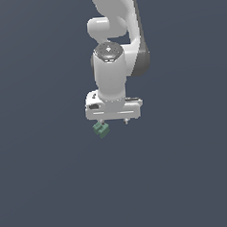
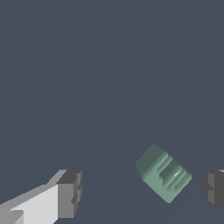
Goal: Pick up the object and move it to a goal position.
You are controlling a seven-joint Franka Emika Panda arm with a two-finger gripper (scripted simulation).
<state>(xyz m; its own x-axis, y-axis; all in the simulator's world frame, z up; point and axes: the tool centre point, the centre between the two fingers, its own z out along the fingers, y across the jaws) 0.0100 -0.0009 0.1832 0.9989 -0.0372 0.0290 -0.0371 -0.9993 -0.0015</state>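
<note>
White arm (image 1: 113, 62) fills the exterior view's upper middle, top cut off by the frame. Gripper (image 1: 114, 120) points down, fingers (image 2: 70, 194) spread wide, holding nothing. One finger is cropped at the wrist view's edge. Green block (image 2: 162, 173) sits tilted between the fingers, nearer the cropped one, touching neither; partly hidden under the hand in the exterior view.

Simulated test scene, not a real room. The setting was a computer-rendered space: a uniform slate-blue ground (image 1: 44, 187) filled both views, with no walls, furniture, horizon or texture. The white robot arm (image 1: 111, 72) showed smooth, evenly shaded surfaces typical of rendered models, and the small green object (image 2: 163, 173) appeared as flat-coloured, grooved geometry lying on the plain ground.
</note>
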